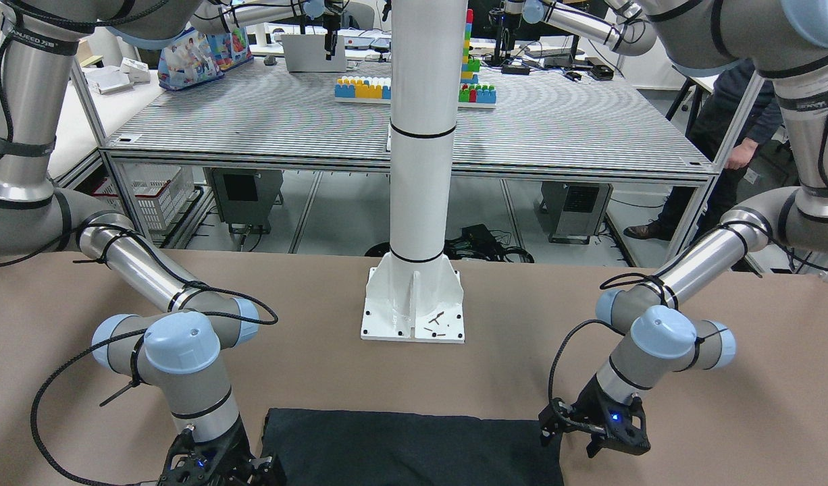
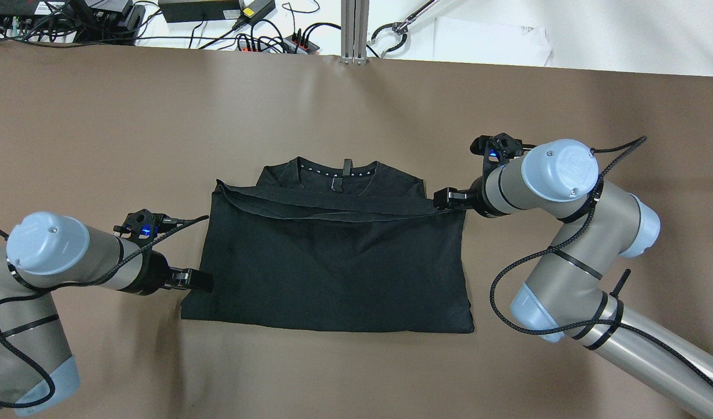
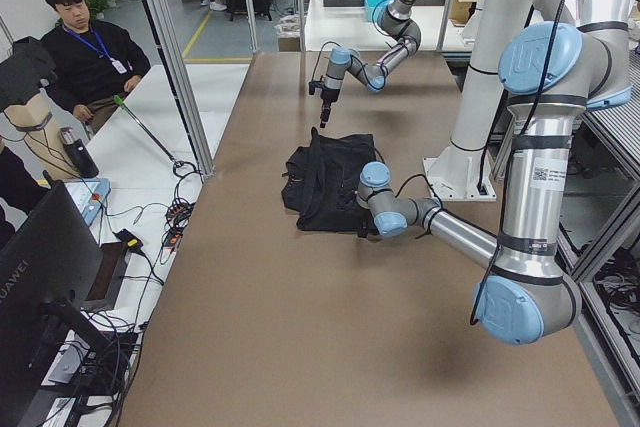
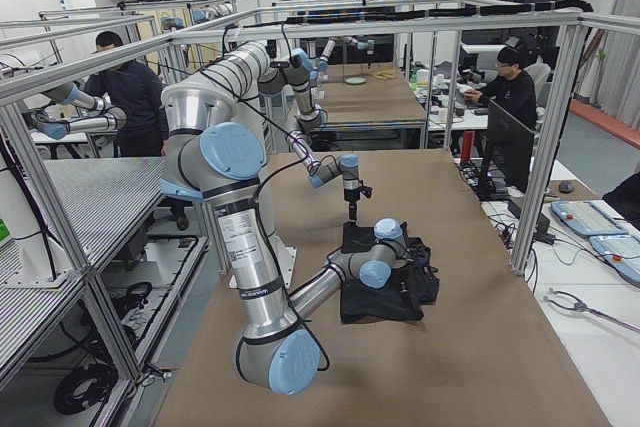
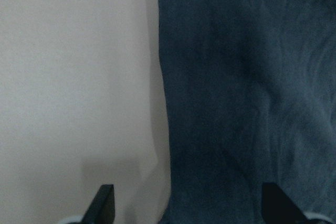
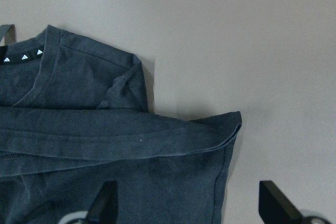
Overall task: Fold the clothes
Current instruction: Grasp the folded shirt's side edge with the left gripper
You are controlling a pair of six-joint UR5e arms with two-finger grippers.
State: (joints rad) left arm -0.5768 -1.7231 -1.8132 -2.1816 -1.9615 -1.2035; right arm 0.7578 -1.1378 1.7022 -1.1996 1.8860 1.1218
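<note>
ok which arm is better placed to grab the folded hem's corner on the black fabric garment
Right. The right gripper sits open by the folded hem's corner of the black soft fabric garment; the left gripper straddles its side edge, off the hem.

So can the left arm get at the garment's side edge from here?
Probably yes: the left gripper is right at the black garment's edge, jaws open astride it in the wrist view, nothing in between.

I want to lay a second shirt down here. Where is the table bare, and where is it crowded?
The widest bare table lies between the garment collar and the far edge. Another bare strip runs between its near edge and the base plate. It is crowded at both garment sides, where the open left gripper and right gripper sit.
</note>
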